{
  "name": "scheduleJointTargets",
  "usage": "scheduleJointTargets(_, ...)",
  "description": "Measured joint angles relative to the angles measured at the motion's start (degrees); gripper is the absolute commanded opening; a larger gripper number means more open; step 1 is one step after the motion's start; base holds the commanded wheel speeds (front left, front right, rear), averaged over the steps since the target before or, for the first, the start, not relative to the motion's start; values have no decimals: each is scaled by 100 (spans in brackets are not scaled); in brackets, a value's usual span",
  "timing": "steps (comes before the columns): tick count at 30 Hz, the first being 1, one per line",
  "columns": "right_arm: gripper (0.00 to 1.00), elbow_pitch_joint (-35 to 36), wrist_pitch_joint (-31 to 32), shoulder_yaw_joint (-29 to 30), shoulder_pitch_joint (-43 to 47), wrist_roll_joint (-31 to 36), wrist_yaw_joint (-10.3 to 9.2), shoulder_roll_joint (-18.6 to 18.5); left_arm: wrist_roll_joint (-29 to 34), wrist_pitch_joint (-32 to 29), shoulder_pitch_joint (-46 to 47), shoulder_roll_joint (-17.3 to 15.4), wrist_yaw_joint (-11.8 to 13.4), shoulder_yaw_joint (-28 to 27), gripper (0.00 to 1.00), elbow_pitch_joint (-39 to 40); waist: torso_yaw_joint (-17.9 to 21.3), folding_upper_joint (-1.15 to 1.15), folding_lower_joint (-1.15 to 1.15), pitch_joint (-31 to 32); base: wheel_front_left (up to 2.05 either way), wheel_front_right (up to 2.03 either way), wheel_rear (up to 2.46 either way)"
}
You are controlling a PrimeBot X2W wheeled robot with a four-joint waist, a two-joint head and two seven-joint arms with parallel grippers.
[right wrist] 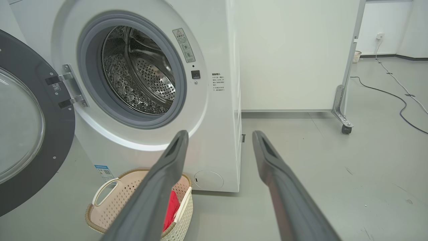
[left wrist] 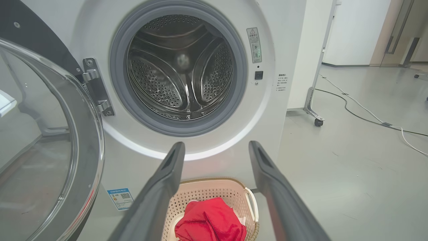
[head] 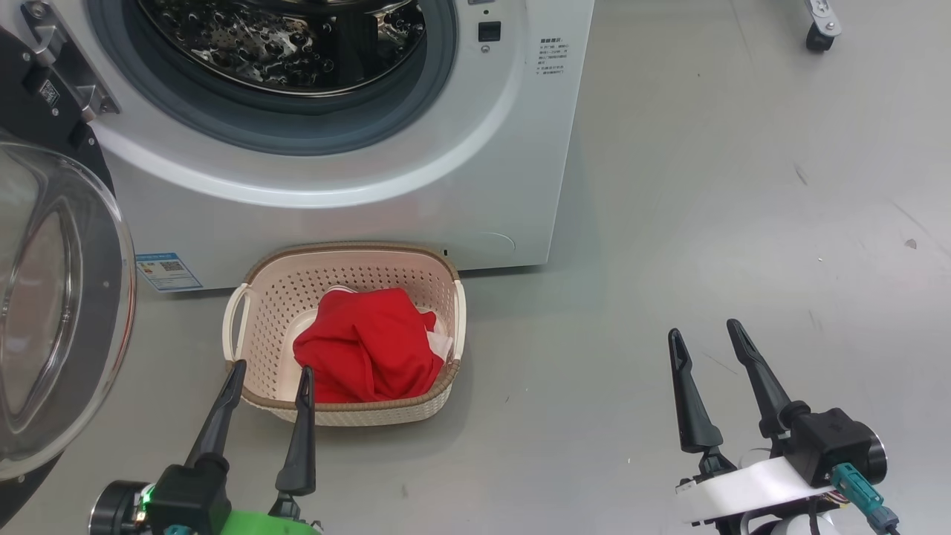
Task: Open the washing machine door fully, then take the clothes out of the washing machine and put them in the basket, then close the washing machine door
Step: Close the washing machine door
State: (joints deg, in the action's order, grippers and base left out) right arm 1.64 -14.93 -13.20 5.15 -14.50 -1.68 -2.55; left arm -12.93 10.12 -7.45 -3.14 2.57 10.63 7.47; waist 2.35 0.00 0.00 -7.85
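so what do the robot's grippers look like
Both have two long, dark, tapering fingers on a black base. The left gripper sits on a bright green wrist shell; the right gripper on a white one, with a teal cable plug.

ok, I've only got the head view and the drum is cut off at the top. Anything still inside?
Observer: No. The left wrist view shows the whole drum: bare steel, no fabric.
Operator: Is the opening blocked on the hinge side?
Observer: No. In the right wrist view the washing machine door stands swung wide, away from the opening.
Operator: What's on the floor off to my right?
Observer: A dark cable trails across the floor beyond a panel's wheeled foot.
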Motion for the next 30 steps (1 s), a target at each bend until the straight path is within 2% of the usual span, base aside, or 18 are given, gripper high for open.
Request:
scheduleJointTargets(17,100,18,0,100,0,0,-37,2,0,-24,-1,1,23,46,100,49,-85,0,0,32,-3,3,0)
scheduleJointTargets(30,100,45,0,172,6,8,-43,3,0,-23,1,3,69,81,100,11,-640,0,0,106,0,0,0)
